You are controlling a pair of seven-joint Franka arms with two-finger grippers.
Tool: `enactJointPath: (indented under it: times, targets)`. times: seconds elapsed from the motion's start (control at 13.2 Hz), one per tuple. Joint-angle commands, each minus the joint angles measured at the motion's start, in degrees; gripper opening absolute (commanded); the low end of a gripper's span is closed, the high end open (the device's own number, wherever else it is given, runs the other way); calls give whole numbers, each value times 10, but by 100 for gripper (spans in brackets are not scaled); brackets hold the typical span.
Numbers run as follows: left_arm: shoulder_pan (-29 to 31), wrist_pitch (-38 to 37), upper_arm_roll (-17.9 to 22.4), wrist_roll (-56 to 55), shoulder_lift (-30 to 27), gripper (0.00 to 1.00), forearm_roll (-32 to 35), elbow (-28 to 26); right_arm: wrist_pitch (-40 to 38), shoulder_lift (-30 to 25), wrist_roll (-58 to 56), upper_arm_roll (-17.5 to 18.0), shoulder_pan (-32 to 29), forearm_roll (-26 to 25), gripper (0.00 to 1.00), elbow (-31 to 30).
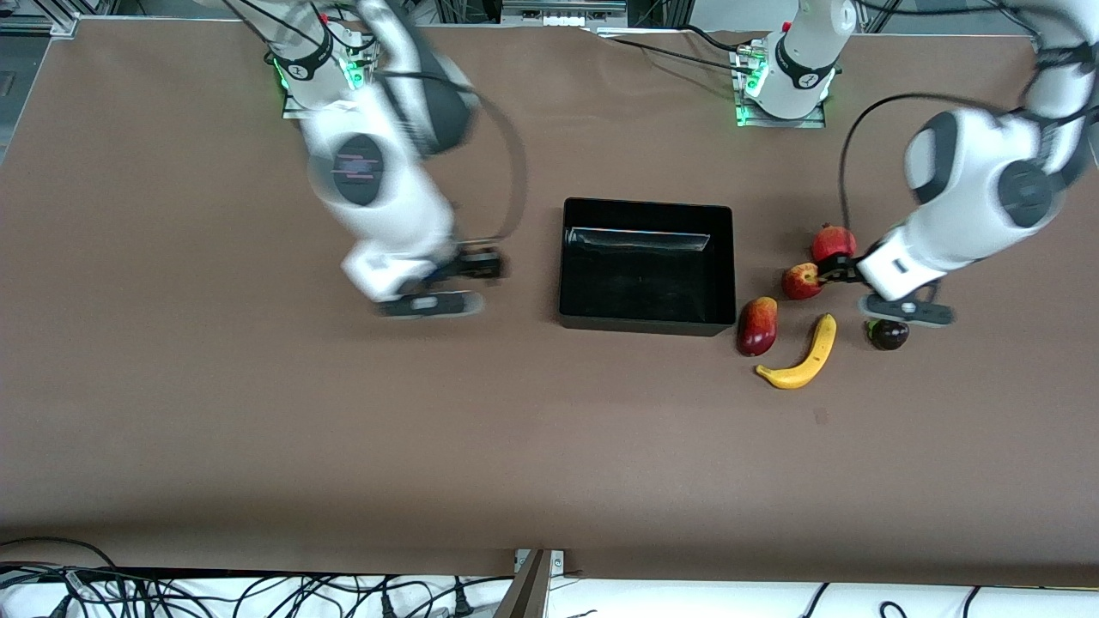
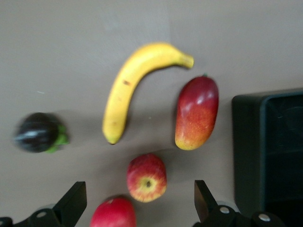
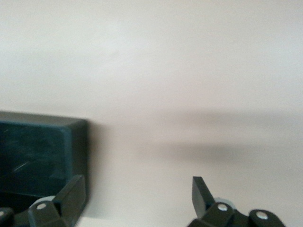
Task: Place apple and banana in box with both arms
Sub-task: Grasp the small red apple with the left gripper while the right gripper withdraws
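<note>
The apple (image 1: pixel 801 281) lies on the table between the pomegranate (image 1: pixel 834 242) and the mango (image 1: pixel 757 325), toward the left arm's end. The banana (image 1: pixel 803 354) lies nearer the front camera, beside the mango. The black box (image 1: pixel 647 325) stands empty mid-table. My left gripper (image 1: pixel 834 271) is open and empty, over the apple and pomegranate. In the left wrist view the apple (image 2: pixel 147 177) sits between the spread fingers of that gripper (image 2: pixel 139 201), with the banana (image 2: pixel 132 85) past it. My right gripper (image 1: pixel 482 263) is open and empty over bare table beside the box (image 3: pixel 42 156).
A dark purple fruit with a green cap (image 1: pixel 888 333) lies under the left arm's hand, beside the banana. The mango (image 2: pixel 196 113) lies between the banana and the box's wall (image 2: pixel 270 151). The pomegranate (image 2: pixel 112 213) touches or nearly touches the apple.
</note>
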Motion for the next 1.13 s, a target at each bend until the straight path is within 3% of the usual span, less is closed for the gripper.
enactJointPath:
  times: [0.0,0.15,0.3,0.38,0.6,0.68,0.83,0.91,0.98,1.06]
  targets:
    - [-2,42,3,8,3,100,-3,-62,-50,-39,-66,-89,0,-4,100,-19]
    - [-1,51,3,18,20,100,-3,-82,-83,-47,-125,-159,-18,8,100,-18]
    - [-2,81,3,25,40,100,-3,-85,-89,-75,-231,-145,-78,6,100,-16]
    - [-2,93,3,25,54,100,-3,-85,-118,-89,-263,-107,-130,-3,100,-16]
    - [-2,130,4,25,76,100,-2,-85,-167,-155,-268,34,-253,-119,100,-52]
    - [-2,131,4,26,79,100,-2,-85,-153,-189,-261,81,-301,-131,100,-95]
    - [-2,144,5,29,89,100,29,-85,-52,-260,-259,154,-381,-145,100,-217]
    - [-2,144,5,39,89,68,50,-85,-17,-282,-260,170,-406,-144,100,-250]
    - [-2,139,6,50,88,11,54,-85,-31,-283,-262,170,-410,-144,100,-239]
    - [-2,138,7,52,88,0,54,-85,-59,-286,-262,170,-411,-144,100,-220]
